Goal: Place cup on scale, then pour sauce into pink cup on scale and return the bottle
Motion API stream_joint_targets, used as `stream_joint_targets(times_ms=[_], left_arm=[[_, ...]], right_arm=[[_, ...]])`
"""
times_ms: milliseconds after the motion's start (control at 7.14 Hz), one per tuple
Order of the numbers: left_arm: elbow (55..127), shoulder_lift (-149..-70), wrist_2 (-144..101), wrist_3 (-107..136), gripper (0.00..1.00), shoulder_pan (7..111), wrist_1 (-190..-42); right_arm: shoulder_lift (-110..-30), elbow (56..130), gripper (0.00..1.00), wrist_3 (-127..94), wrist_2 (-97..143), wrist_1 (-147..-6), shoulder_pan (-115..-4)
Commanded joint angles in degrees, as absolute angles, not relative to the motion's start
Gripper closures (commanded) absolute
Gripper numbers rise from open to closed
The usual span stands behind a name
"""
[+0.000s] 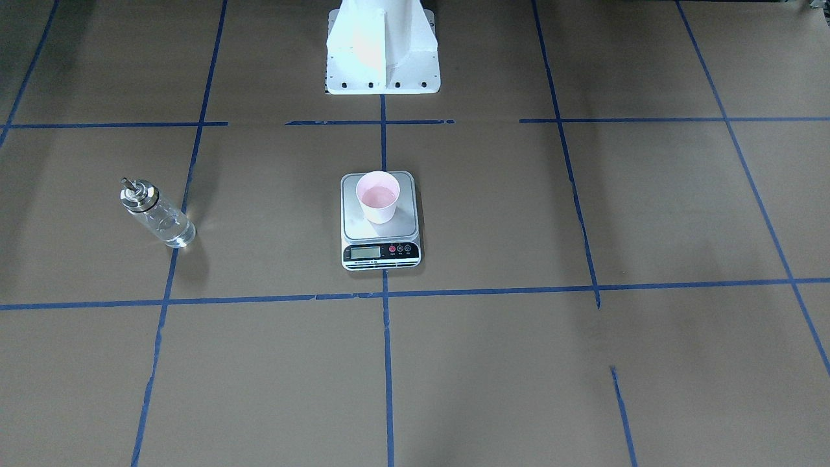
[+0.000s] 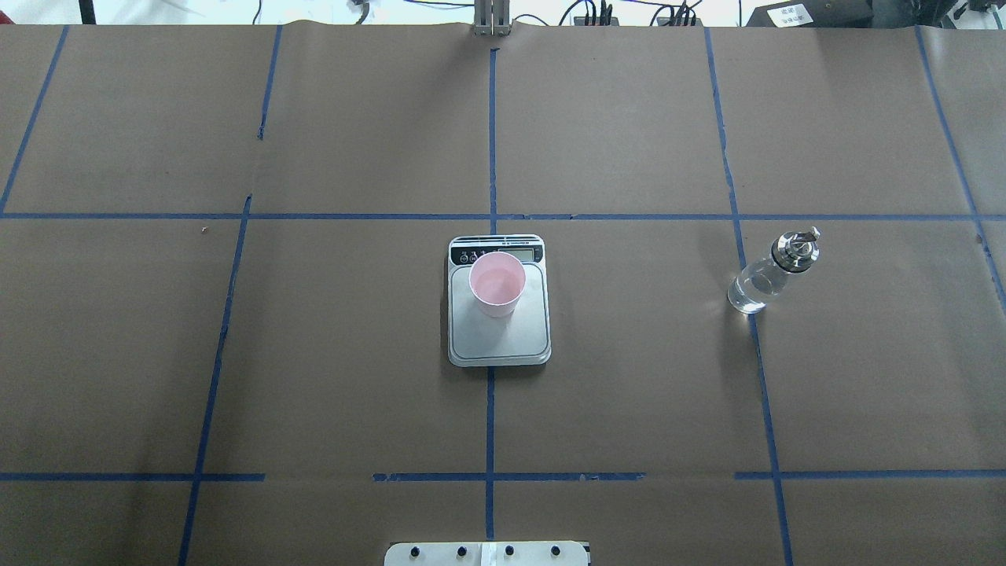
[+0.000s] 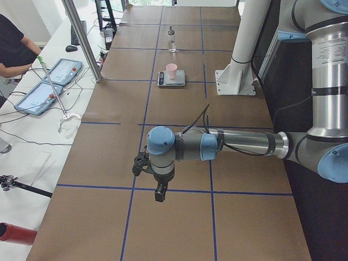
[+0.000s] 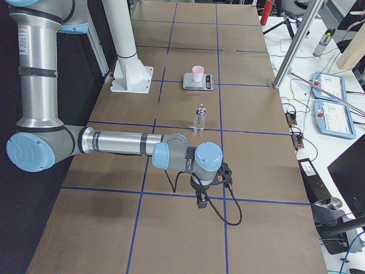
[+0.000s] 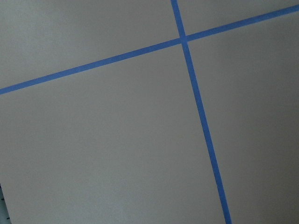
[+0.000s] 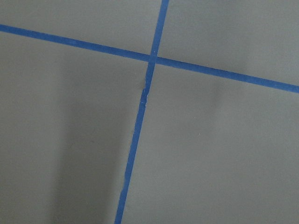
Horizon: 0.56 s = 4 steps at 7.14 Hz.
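Overhead exterior view showed the pink cup [image 2: 497, 283] upright on the silver plate of the scale [image 2: 503, 339], toward its display end; the glass bottle [image 2: 766, 279] stood on the table [image 2: 629, 393] well to the scale's right, holding clear sauce [image 2: 750, 292]; the left gripper [image 3: 158, 193] and right gripper [image 4: 200, 201] hung far from the scale; whether their fingers were spread or closed could not be told.

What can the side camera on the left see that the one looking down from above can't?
Only the exterior left view shows the robot's grey-and-blue left arm, its hand hanging over the brown table, and a person in black. Only the overhead view looks straight down into the small pale pink cup. Both show that cup standing on the flat silver-grey scale, and the silver-capped clear glass bottle standing apart.
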<state>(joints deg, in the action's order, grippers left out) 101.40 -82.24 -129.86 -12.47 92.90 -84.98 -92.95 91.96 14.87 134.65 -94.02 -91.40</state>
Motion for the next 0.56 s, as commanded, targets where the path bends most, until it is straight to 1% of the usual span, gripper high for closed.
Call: stream_joint_targets(times_ms=[0,420], left_arm=[[101.8,-82.3,-129.8,-5.4,0.0,92.9,-88.7],[101.6,-82.2,-129.9,-5.6,0.0,93.0,-92.7]], right_arm=[[-93.0,92.1,0.0,9.6,134.6,-94.0,-91.4],[-92.7,92.9,0.0,7.7,134.7,-93.8,-91.4]])
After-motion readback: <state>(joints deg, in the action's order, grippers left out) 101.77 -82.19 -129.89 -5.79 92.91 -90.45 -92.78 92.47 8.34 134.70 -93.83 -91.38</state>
